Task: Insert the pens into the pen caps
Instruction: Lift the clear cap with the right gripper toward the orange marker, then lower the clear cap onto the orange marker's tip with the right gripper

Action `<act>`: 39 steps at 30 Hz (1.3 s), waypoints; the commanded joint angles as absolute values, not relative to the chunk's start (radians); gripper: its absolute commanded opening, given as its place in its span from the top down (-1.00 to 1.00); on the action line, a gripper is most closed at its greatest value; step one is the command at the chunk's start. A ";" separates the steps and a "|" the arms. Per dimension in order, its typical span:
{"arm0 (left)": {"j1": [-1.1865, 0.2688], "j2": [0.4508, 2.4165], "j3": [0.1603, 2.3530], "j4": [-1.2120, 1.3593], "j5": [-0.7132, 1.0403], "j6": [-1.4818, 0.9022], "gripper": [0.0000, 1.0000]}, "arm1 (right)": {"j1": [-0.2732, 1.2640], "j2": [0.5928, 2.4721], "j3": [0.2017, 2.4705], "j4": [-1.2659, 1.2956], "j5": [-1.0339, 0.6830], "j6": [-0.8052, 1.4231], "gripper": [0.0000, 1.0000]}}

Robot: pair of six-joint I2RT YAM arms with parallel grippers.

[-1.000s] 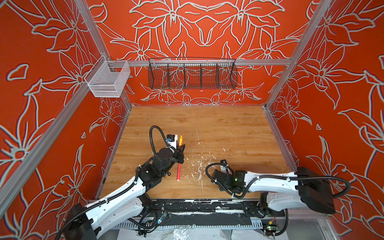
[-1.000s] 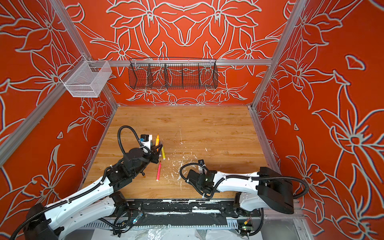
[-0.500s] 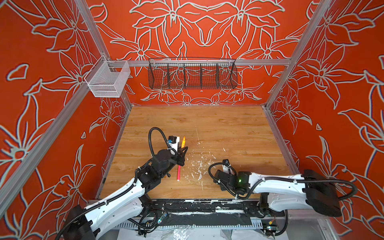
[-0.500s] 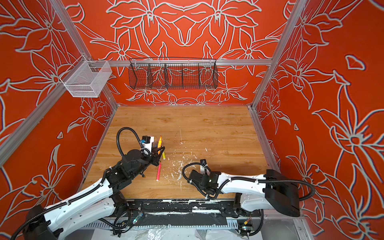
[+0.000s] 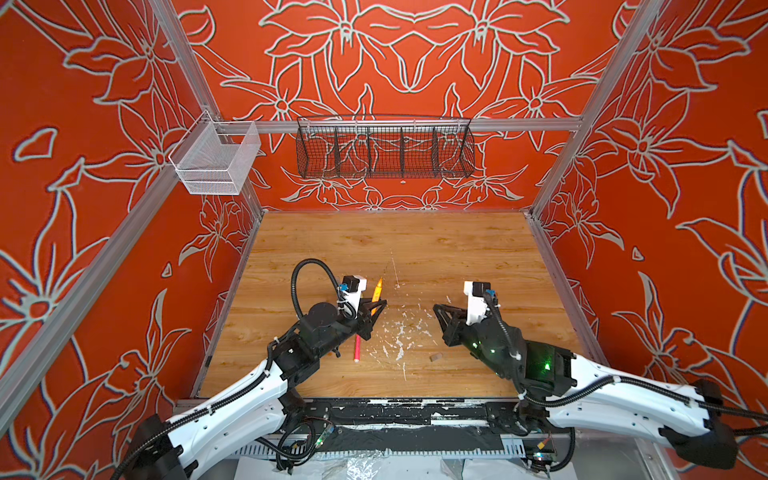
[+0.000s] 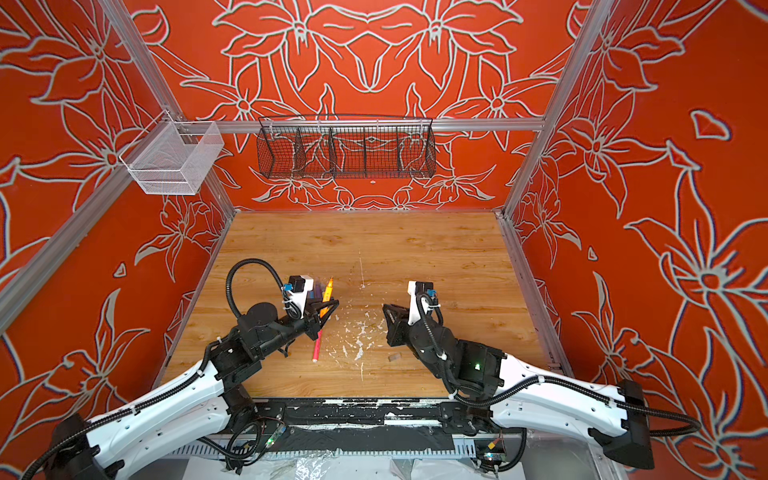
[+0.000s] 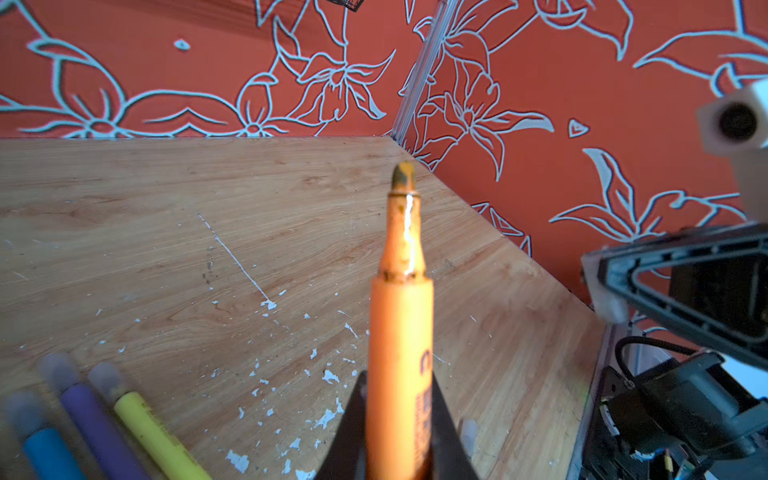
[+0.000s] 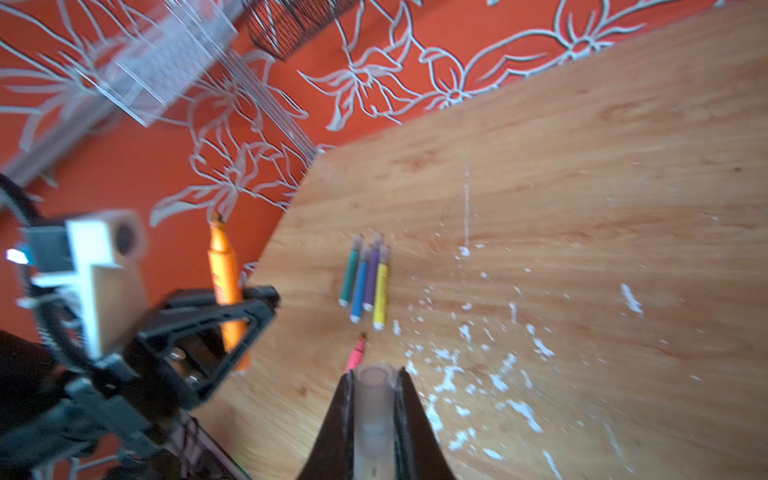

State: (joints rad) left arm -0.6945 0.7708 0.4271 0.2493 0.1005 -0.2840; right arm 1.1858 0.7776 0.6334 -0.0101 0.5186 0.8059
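My left gripper (image 7: 399, 415) is shut on the orange pen (image 7: 401, 332), which points up and away, tip bare; both top views show that pen (image 5: 377, 289) (image 6: 328, 289) above the table. My right gripper (image 8: 374, 374) is shut on a translucent pen cap (image 8: 374, 399), open end outward, facing the left gripper (image 8: 249, 303) across a gap. In both top views the right gripper (image 5: 436, 308) hovers right of centre. The pink pen (image 5: 357, 349) (image 8: 356, 356) lies uncapped on the wood. Another small cap (image 5: 436, 357) lies near the front.
Green (image 8: 350, 274), blue (image 8: 360, 286), purple (image 8: 371, 278) and yellow (image 8: 380, 295) pens lie side by side, capped, behind the pink one. White flecks (image 5: 401, 332) litter the table's middle. A black wire basket (image 5: 384, 147) and a white mesh bin (image 5: 216, 160) hang on the walls.
The right gripper closed on the cap, lifted off the table near the front and moved back and right. The left gripper raised the orange pen slightly.
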 commanded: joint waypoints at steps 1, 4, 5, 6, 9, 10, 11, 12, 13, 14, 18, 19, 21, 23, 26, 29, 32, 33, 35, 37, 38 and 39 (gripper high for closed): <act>-0.692 0.755 0.422 0.307 0.152 -0.264 1.00 | 1.184 0.811 0.591 0.368 0.526 0.712 1.00; -0.692 0.759 0.422 0.314 0.170 -0.261 1.00 | 1.184 0.893 0.608 0.489 0.526 0.702 1.00; -0.693 0.762 0.423 0.314 0.179 -0.259 1.00 | 1.184 0.928 0.617 0.534 0.519 0.695 1.00; -0.693 0.765 0.425 0.315 0.188 -0.257 1.00 | 1.183 0.961 0.629 0.572 0.507 0.689 1.00; -0.693 0.767 0.426 0.317 0.202 -0.255 1.00 | 1.184 1.046 0.671 0.641 0.474 0.672 1.00; -0.693 0.767 0.425 0.317 0.203 -0.253 1.00 | 1.182 1.066 0.679 0.664 0.467 0.672 1.00; -0.693 0.766 0.425 0.318 0.203 -0.253 1.00 | 1.181 1.094 0.687 0.692 0.460 0.672 1.00; -0.694 0.765 0.425 0.318 0.204 -0.253 1.00 | 1.180 1.116 0.693 0.720 0.452 0.670 1.00; -0.693 0.764 0.425 0.318 0.203 -0.252 1.00 | 1.178 1.135 0.699 0.739 0.446 0.668 1.00; -0.693 0.764 0.425 0.317 0.202 -0.252 1.00 | 1.175 1.150 0.707 0.754 0.438 0.669 1.00; -0.693 0.756 0.423 0.315 0.198 -0.251 1.00 | 1.169 1.181 0.728 0.786 0.432 0.659 1.00; -0.693 0.753 0.422 0.316 0.198 -0.251 1.00 | 1.165 1.186 0.735 0.783 0.434 0.660 1.00; -0.693 0.749 0.422 0.317 0.199 -0.251 1.00 | 1.157 1.197 0.745 0.782 0.432 0.666 1.00; -0.693 0.747 0.420 0.318 0.203 -0.251 1.00 | 1.142 1.211 0.758 0.780 0.420 0.676 1.00; -0.693 0.744 0.420 0.317 0.205 -0.250 1.00 | 1.124 1.232 0.773 0.774 0.398 0.697 1.00; -0.693 0.743 0.418 0.320 0.207 -0.251 1.00 | 1.108 1.254 0.784 0.770 0.379 0.716 1.00; -0.693 0.744 0.419 0.321 0.210 -0.251 1.00 | 1.093 1.279 0.802 0.752 0.353 0.743 1.00; -0.693 0.742 0.419 0.322 0.209 -0.251 1.00 | 1.090 1.286 0.805 0.750 0.346 0.746 1.00; -0.693 0.741 0.419 0.319 0.208 -0.250 1.00 | 1.088 1.297 0.811 0.750 0.335 0.752 1.00; -0.693 0.738 0.419 0.317 0.203 -0.251 1.00 | 1.087 1.306 0.813 0.750 0.323 0.753 1.00; -0.693 0.736 0.418 0.316 0.200 -0.250 1.00 | 1.088 1.307 0.813 0.752 0.319 0.752 1.00; -0.693 0.734 0.417 0.317 0.200 -0.252 1.00 | 1.088 1.309 0.812 0.751 0.318 0.754 1.00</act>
